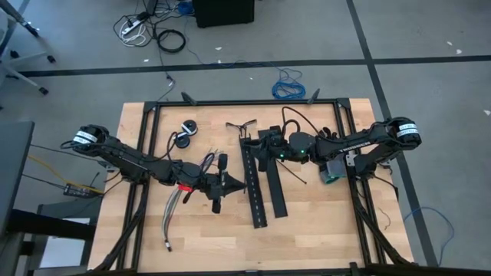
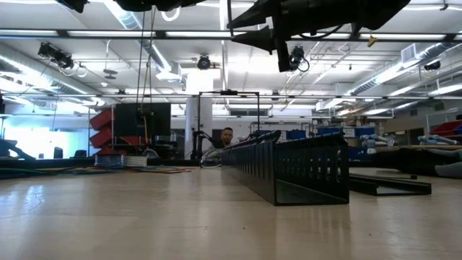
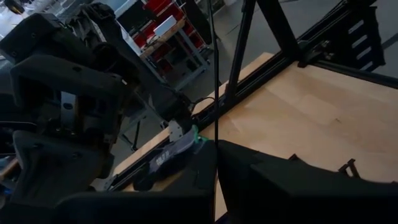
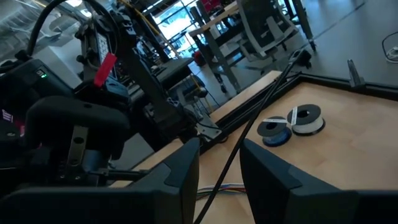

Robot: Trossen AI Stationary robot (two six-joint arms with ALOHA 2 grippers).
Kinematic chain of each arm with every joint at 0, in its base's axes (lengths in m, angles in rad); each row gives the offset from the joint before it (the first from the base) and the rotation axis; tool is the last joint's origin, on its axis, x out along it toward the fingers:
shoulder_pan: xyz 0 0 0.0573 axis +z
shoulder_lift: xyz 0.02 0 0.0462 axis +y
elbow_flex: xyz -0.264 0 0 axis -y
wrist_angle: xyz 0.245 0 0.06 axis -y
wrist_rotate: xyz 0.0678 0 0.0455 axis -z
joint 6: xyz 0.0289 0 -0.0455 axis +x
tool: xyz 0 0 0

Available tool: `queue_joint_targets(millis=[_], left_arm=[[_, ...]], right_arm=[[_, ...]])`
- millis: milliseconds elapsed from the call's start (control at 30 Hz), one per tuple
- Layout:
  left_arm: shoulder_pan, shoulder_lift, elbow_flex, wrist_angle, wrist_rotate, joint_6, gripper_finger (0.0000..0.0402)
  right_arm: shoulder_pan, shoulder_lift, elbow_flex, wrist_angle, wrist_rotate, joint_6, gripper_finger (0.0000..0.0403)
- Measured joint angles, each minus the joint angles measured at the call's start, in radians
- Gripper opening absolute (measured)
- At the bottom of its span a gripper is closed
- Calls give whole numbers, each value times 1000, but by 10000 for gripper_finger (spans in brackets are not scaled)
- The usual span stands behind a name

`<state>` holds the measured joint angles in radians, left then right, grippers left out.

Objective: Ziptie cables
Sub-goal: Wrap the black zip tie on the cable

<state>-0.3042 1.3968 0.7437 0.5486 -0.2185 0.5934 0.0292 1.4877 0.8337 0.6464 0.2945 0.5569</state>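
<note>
The cables (image 1: 175, 211), a loose bundle of thin grey and pale wires, lie on the table's left half below my left arm. My left gripper (image 1: 239, 185) hovers above the table's middle, pointing toward the right edge, shut on a thin black ziptie (image 3: 213, 74). My right gripper (image 1: 255, 147) faces it from the right, close by, its fingers apart. A thin black strip (image 4: 261, 102) passes through the gap of my right gripper (image 4: 221, 180). In the low view a thin black line (image 2: 229, 58) hangs upright under the grippers. My left gripper pinches the ziptie between its two shut fingers; the strip comes out of the seam (image 3: 216, 146) and runs straight away across the fingers. The fingers lie about level, high above the table. Which stretch of the ziptie they hold cannot be told. My right gripper has the black strip (image 4: 231, 155) between its fingers; whether a finger touches it I cannot tell.
Two wide black strips (image 1: 257, 188) (image 1: 276, 184) lie side by side at the table's middle, under the grippers. Two tape rolls (image 1: 186, 132) sit far left. A black frame (image 1: 230, 102) borders the table. A person (image 2: 227, 136) shows far behind.
</note>
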Motion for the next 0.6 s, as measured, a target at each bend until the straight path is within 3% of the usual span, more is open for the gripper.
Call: queue_joint_targets(millis=[600], left_arm=[[0,0,0,-2,35,-101,0]], right_arm=[[0,0,0,8,1,-48,109]])
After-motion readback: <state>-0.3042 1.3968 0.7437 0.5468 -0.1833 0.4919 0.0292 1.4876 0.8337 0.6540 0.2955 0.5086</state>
